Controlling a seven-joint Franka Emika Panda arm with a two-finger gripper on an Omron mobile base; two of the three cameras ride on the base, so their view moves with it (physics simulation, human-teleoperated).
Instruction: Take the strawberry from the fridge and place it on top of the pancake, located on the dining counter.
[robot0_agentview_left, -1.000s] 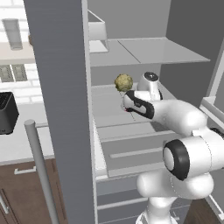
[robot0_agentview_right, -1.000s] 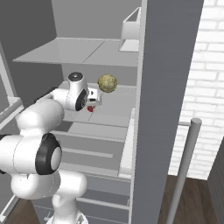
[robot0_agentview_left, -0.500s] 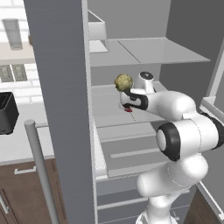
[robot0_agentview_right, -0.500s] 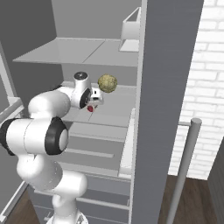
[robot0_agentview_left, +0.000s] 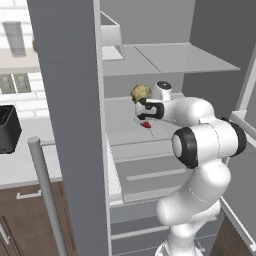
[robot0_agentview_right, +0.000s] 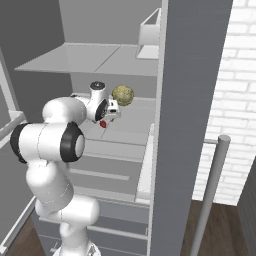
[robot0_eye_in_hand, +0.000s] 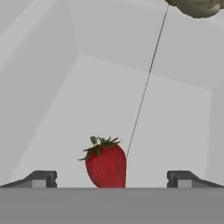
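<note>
The strawberry (robot0_eye_in_hand: 106, 166), small and red with green leaves, stands on a pale grey shelf (robot0_agentview_left: 125, 137) inside the open fridge (robot0_agentview_left: 70, 100). In the hand view it sits between my two dark fingertips, slightly left of centre. My gripper (robot0_agentview_left: 143, 119) is open and hovers right over the strawberry (robot0_agentview_left: 146, 125), with nothing held. From the right base view the gripper (robot0_agentview_right: 106, 118) hangs just above the strawberry (robot0_agentview_right: 103, 123). The pancake and the dining counter are out of view.
A lumpy yellowish-green ball (robot0_agentview_left: 141, 92) rests on the same shelf just behind my hand. An upper shelf (robot0_agentview_left: 170, 57) carries a pale box (robot0_agentview_left: 111, 35). The door's bar handle (robot0_agentview_right: 212, 185) stands beside a brick wall (robot0_agentview_right: 230, 100). A black appliance (robot0_agentview_left: 7, 127) sits left.
My arm has folded its elbow upward and pushed the hand deeper into the fridge, down toward the strawberry. The jaws stayed open; the strawberry and the ball have not moved.
</note>
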